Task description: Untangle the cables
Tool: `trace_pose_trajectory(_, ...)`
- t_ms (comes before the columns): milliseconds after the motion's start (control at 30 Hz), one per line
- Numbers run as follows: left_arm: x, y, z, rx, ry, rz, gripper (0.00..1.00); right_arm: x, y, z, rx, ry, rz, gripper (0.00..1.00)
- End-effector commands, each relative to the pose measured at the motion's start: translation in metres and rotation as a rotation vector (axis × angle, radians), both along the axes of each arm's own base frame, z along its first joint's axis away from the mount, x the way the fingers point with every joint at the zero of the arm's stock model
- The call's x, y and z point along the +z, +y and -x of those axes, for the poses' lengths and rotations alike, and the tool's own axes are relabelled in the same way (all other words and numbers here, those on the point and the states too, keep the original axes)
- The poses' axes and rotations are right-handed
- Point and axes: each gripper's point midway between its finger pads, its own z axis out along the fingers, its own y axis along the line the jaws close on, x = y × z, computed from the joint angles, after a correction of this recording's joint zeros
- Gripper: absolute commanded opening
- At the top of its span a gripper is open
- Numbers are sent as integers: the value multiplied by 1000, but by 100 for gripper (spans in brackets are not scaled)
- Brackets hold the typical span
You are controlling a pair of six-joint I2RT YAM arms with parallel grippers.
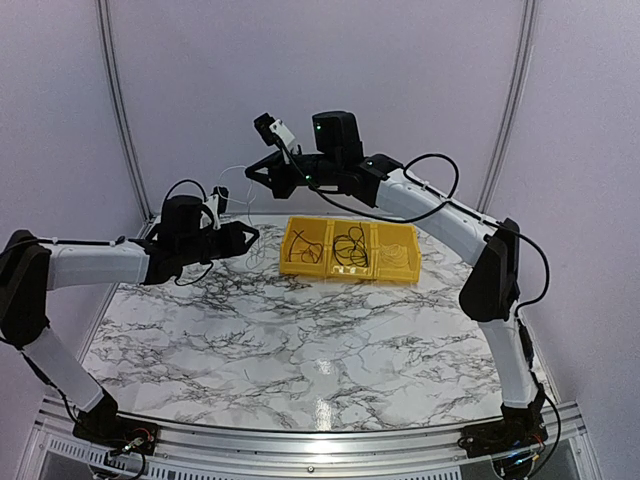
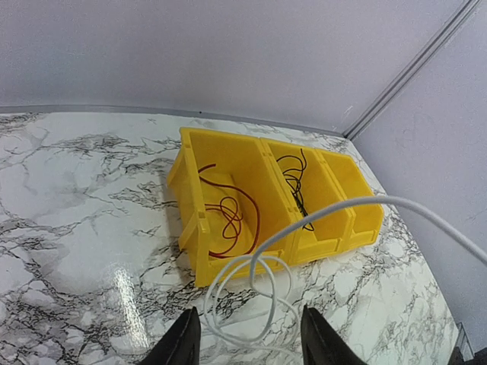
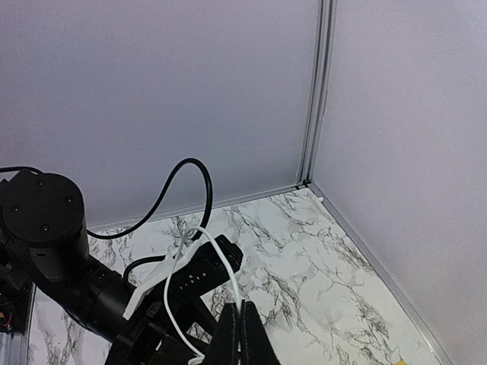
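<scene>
A white cable [image 2: 330, 208] runs from loose loops hanging above the marble table up to my right gripper [image 3: 241, 306], which is shut on it high above the table's back left [image 1: 252, 172]. The loops hang just in front of my left gripper [image 2: 249, 315], which is open and empty, low over the table [image 1: 252, 237]. A yellow three-compartment bin [image 1: 345, 275] stands at the back centre. Its left compartment holds a red-brown wire [image 2: 232, 217]. Its middle compartment holds a thin black wire [image 2: 295, 182], also seen from above [image 1: 350, 247].
The left arm's wrist and camera [image 3: 194, 270] sit directly under the right gripper. The bin's front wall [image 2: 190, 198] is close to the white loops. Enclosure walls and a corner post [image 3: 312, 114] bound the back of the table.
</scene>
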Motion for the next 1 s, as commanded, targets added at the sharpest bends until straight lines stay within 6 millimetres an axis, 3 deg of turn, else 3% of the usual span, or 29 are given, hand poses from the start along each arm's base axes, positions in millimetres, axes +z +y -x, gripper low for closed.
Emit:
trace_pose_trajectory(0, 11, -12, -2, -55, -20, 47, 48, 18, 5, 9, 24, -19, -43, 0)
trace_pose_trajectory(233, -20, -11, -13, -2, 48, 32, 47, 23, 8, 14, 43, -15, -58, 0)
trace_pose_trajectory(367, -49, -9, -22, 35, 89, 14, 40, 43, 7, 25, 88, -14, -103, 0)
trace_pose_trajectory(467, -67, -14, -26, 22, 106, 11, 27, 64, 3, 33, 109, -33, -142, 0)
trace_pose_trajectory(767, -123, -18, -13, -33, 205, -26, 7, 157, -33, 55, 105, -165, -297, 0)
trace_pose_trajectory(967, -150, -14, 3, -58, 263, -53, 5, 220, -76, 51, 40, -216, -442, 0)
